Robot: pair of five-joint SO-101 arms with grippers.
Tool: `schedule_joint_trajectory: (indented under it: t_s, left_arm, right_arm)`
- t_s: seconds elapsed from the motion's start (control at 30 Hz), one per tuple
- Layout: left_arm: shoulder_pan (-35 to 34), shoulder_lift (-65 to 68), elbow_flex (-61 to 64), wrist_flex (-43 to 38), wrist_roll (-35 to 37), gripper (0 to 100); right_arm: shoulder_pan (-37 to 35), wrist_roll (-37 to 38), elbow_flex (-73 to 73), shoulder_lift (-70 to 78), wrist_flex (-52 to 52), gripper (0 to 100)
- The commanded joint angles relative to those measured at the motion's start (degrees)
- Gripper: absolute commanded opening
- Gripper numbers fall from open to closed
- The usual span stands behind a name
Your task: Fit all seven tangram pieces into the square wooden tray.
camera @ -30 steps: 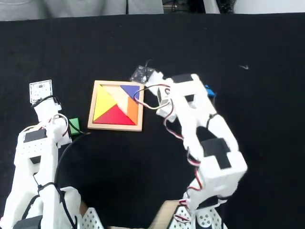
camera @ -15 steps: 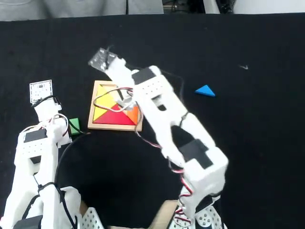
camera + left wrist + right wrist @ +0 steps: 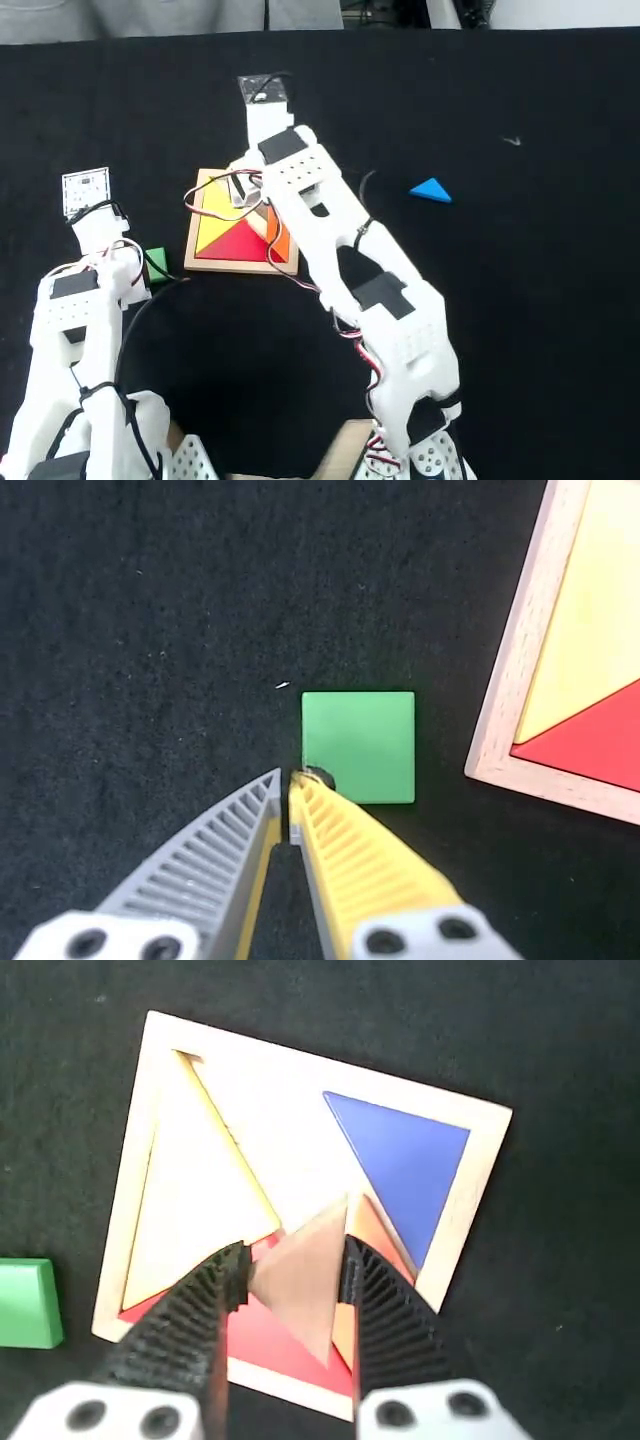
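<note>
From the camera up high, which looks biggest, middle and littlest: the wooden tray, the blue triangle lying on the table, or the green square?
1. Wooden tray: clearly the biggest.
2 and 3. Blue triangle and green square: they look about alike. The left arm partly hides the square, so I can't rank them.

Smooth pale wooden tray [image 3: 482, 1160] on matt, faintly speckled black cloth [image 3: 520, 300]
</note>
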Motion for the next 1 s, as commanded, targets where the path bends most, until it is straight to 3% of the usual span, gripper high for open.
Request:
schedule_joint_trajectory:
  t_s: [0.0,0.17,0.3,0.5,0.87,0.97]
  left_arm:
    - [-0.7,-1.4,-0.5,-0.4,0.3,3]
    - [-0.7,-1.4,-0.5,-0.4,0.3,3]
    - [-0.7,-1.4,-0.5,-0.4,0.3,3]
    - [-0.7,-1.4,-0.5,-0.4,0.3,3]
    - [-0.7,-1.4,-0.5,-0.4,0.3,3]
    - [-0.7,-1.4,-0.5,-0.4,0.3,3]
  right_arm:
    - [0.0,-3.2,-2.9,-0.6,0.6,1.1]
    - [-0.8,-8.2,-1.3,-0.6,0.2,4.0]
    - [-1.3,-8.4,-1.7,0.4,0.2,10.6]
    - [-2.0,-8.4,-4.3,4.9,0.7,10.4]
    - [-3.8,-8.1,-17.1,10.2,11.3,10.9]
    - [-3.9,-8.4,-18.9,11.6,12.8,17.8]
